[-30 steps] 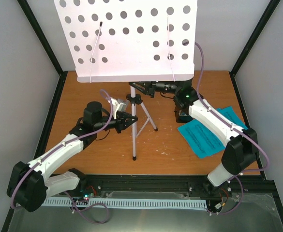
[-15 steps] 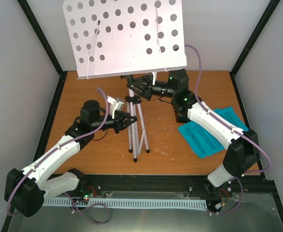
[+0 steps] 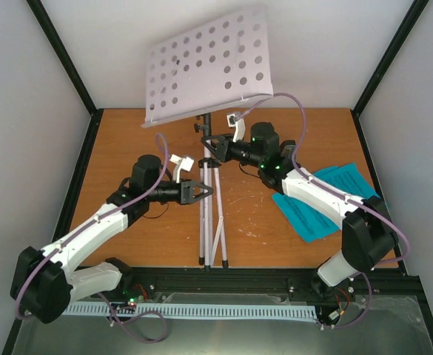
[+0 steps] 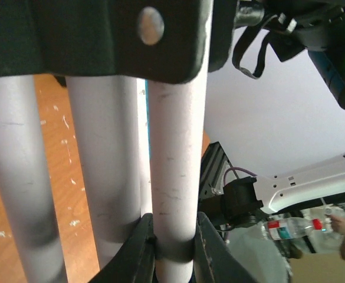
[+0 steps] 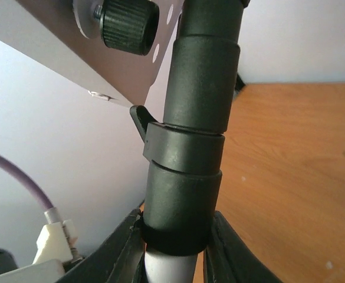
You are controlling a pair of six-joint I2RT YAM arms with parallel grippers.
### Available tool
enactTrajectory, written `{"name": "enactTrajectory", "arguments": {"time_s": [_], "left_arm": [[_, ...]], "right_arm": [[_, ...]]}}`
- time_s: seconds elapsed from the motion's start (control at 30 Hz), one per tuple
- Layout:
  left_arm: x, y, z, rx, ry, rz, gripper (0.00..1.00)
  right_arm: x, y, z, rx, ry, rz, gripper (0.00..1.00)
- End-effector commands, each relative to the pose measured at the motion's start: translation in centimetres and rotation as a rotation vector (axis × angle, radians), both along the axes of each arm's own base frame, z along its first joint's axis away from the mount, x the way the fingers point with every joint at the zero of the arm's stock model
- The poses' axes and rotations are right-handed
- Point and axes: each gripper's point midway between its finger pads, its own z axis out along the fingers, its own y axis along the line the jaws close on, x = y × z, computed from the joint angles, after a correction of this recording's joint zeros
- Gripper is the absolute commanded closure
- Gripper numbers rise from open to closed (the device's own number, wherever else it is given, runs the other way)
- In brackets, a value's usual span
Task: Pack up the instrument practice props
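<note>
The music stand [image 3: 208, 166] leans near the middle of the surface [image 3: 120, 140]. Its 3 legs [image 3: 212, 229] are folded close together, and the feet rest near the near edge. The hole-punched desk [image 3: 209, 66] is high over the far edge and tilted. The left gripper [image 3: 203, 191] is closed on 1 white leg [image 4: 175, 147], just below the black hub [image 4: 101, 35]. The right gripper [image 3: 212, 148] is closed on the black collar [image 5: 190, 165] of the post, under the desk knob [image 5: 128, 20].

I judge that the step in hand is to lower the desk by shortening the post. To do this well, the left arm should hold the leg steady, so the post does not twist between the 2 grips. The desk is heavy and high, so the right arm should lower it slowly. The cyan pages [image 3: 323, 203] lie near the right edge, partly under the right arm, and the desk should stay away from them. The metronome I cannot find clearly in these views.
</note>
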Motion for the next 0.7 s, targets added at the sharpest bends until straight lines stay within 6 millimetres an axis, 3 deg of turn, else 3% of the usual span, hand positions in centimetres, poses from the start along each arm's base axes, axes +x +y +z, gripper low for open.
{"name": "enactTrajectory", "arguments": {"time_s": [0.0,0.3,0.67], "left_arm": [[5.3,0.9,8.6,-0.194,-0.224,0.205,1.0],[7.1,0.5,1.4,-0.128,-0.084,0.236,1.0],[9.2,0.2,-5.6,0.017,-0.018,0.26,1.0]], "right_arm": [[-2.8,1.7,-3.0,-0.029,0.114,0.061,0.97],[-0.8,1.9,-9.0,-0.047,0.134,-0.012,0.97],[1.7,2.2,-15.3,-0.13,0.122,-0.079,0.97]]}}
